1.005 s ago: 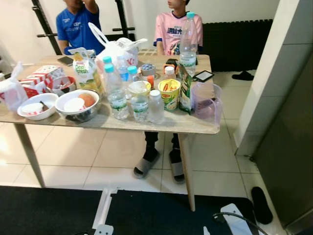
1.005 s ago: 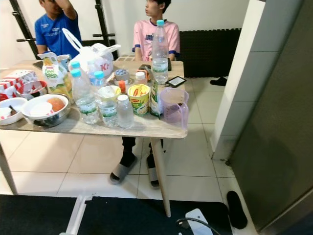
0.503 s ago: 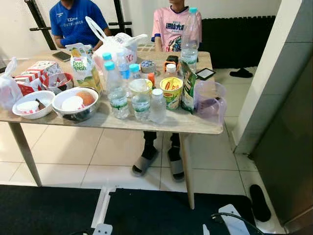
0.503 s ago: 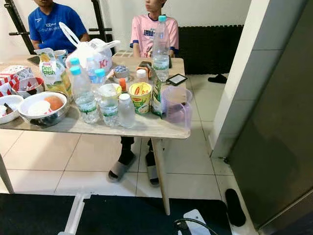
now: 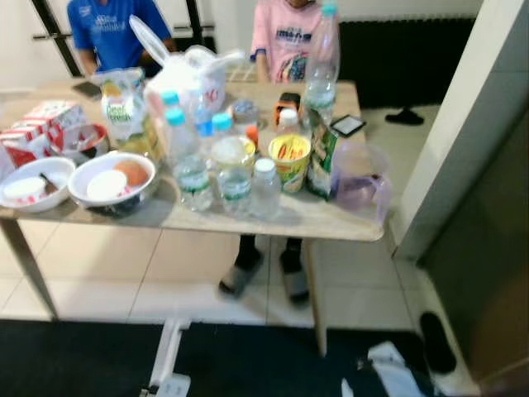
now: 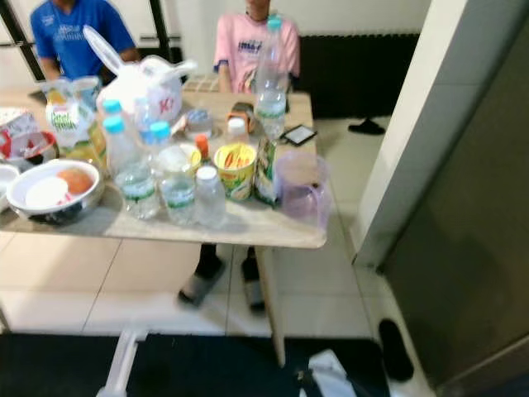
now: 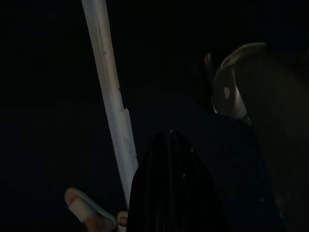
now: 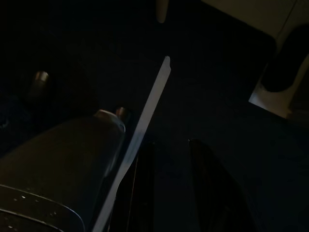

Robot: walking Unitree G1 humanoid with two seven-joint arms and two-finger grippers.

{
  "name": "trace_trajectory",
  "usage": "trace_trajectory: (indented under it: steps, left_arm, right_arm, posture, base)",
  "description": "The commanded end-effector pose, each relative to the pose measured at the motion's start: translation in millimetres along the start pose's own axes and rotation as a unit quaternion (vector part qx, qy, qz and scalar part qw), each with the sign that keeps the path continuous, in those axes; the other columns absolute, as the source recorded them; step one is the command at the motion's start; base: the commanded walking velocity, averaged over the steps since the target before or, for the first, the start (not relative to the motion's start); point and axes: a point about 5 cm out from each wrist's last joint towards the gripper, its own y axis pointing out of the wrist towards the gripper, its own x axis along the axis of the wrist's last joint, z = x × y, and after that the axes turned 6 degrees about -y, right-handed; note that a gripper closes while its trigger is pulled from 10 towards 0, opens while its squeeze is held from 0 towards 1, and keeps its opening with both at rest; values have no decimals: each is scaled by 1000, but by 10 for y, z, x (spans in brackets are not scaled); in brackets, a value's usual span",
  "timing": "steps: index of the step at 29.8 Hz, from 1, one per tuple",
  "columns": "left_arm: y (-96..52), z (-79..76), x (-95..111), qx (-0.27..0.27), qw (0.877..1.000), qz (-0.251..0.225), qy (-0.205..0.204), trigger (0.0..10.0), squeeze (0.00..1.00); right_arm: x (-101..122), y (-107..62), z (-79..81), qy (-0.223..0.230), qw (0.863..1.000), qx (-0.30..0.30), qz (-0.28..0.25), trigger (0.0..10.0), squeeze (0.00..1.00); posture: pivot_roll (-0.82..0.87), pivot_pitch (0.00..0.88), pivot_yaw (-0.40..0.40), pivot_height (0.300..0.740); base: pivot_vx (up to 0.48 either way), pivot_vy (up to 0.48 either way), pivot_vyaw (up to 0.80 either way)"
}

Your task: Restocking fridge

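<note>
A wood-topped table (image 5: 322, 222) carries the groceries: several water bottles (image 5: 192, 161) with blue caps, a small clear bottle (image 5: 264, 186), a yellow noodle cup (image 5: 289, 159), a juice carton (image 5: 124, 116), a green packet (image 5: 321, 161), a tall water bottle (image 5: 321, 70) and a purple pitcher (image 5: 359, 184). A metal bowl (image 5: 111, 184) holds eggs. A grey fridge door (image 6: 471, 248) stands at the right. In the dark wrist views both arms hang low: my left gripper (image 7: 171, 137) is shut and empty, my right gripper (image 8: 169, 152) is open and empty.
Two people sit behind the table, one in blue (image 5: 107, 21), one in pink (image 5: 285, 37) with feet under it. A white plastic bag (image 5: 194, 74), a phone (image 5: 347, 125) and a white bowl (image 5: 33, 182) also lie there. A black mat (image 5: 83, 356) covers the near floor; a sandal (image 5: 434, 339) lies by the fridge.
The whole picture has shifted and blurred, so the camera has moved closer to the table. The things on the table keep their places.
</note>
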Motion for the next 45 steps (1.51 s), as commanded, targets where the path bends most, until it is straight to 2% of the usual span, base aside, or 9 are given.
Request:
trace_trajectory:
  steps: [1,9,16,32,40,45]
  left_arm:
    - [2,-30,-13,-9,1000,3,3,10000,0]
    - [2,-31,-14,-9,1000,3,4,10000,0]
    - [3,-40,-13,-14,1000,1,4,10000,0]
    - [2,-45,-20,-16,1000,1,5,10000,0]
    - [3,-47,-19,-18,1000,1,0,10000,0]
    - [3,-47,-15,-18,1000,0,-2,10000,0]
  right_arm:
    - [-13,0,4,4,1000,1,1,10000,0]
    - [-13,0,6,3,1000,4,1,10000,0]
    - [-17,0,8,0,1000,5,1,10000,0]
    - [-25,-1,0,-12,1000,0,5,10000,0]
    - [-32,-3,-35,-25,999,-23,18,10000,0]
    - [-37,-6,-66,-11,998,-55,19,10000,0]
  posture:
    - [-34,0,23,740]
    - [-32,0,24,740]
    - [-31,0,23,740]
    - [-30,0,22,740]
    - [-31,0,22,740]
    - [-33,0,24,740]
  base:
    - [289,0,0]
    - [288,0,0]
    - [0,0,0]
    - [0,-444,0]
    - [0,0,0]
    - [0,0,0]
